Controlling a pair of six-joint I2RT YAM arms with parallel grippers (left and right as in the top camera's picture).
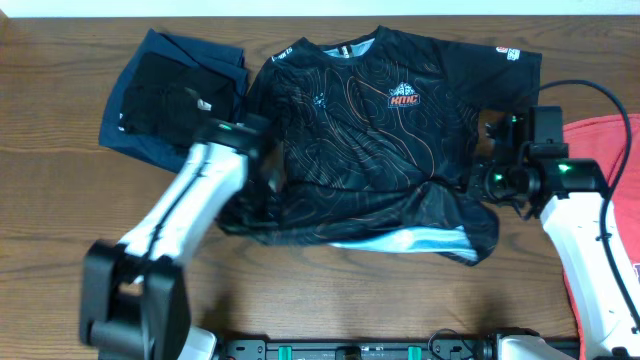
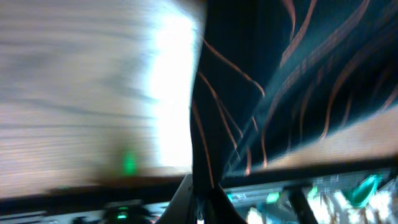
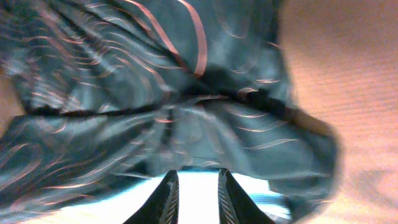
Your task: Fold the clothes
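The black jersey (image 1: 370, 120) with thin orange contour lines lies spread at the table's middle, its lower hem rumpled and showing a pale lining (image 1: 400, 243). My left gripper (image 1: 265, 165) sits at the jersey's left side. In the left wrist view this gripper (image 2: 200, 208) is shut on a black fold of the jersey (image 2: 211, 137) that rises from between the jaws. My right gripper (image 1: 478, 188) is at the jersey's right side, where the cloth bunches. In the right wrist view the right gripper (image 3: 198, 183) holds its jaws narrowly apart, with pale jersey cloth (image 3: 198, 199) below them.
Folded navy and black garments (image 1: 165, 95) lie at the back left, just beside the jersey's left sleeve. A red garment (image 1: 610, 145) lies at the right edge behind my right arm. Bare wooden table (image 1: 60, 200) shows at the left and along the front.
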